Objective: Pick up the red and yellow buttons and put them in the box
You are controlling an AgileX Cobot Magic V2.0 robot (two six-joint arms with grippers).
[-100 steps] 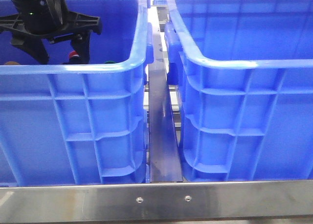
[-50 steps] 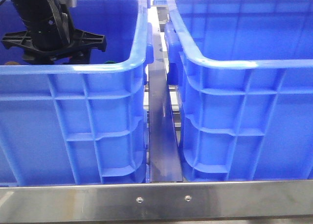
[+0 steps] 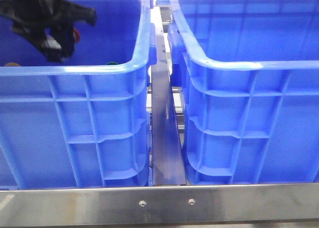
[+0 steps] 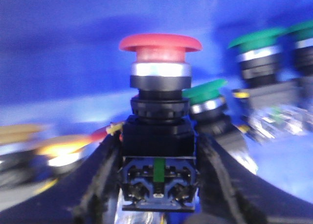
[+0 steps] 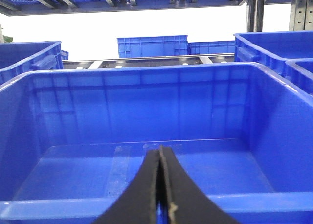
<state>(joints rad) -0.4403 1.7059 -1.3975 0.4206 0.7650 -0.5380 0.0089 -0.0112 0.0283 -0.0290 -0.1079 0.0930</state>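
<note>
Left gripper (image 4: 157,185): up inside the left bin (image 3: 99,68), fingers squeezing the red button (image 4: 160,43).
Right gripper (image 5: 160,185): fingers pressed together, holding nothing, facing the right bin (image 5: 146,82).

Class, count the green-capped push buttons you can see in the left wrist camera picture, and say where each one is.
3. One green button sits just beside the held red button; a second stands farther out; a third is cut by the frame edge. More may lie out of view.
</note>
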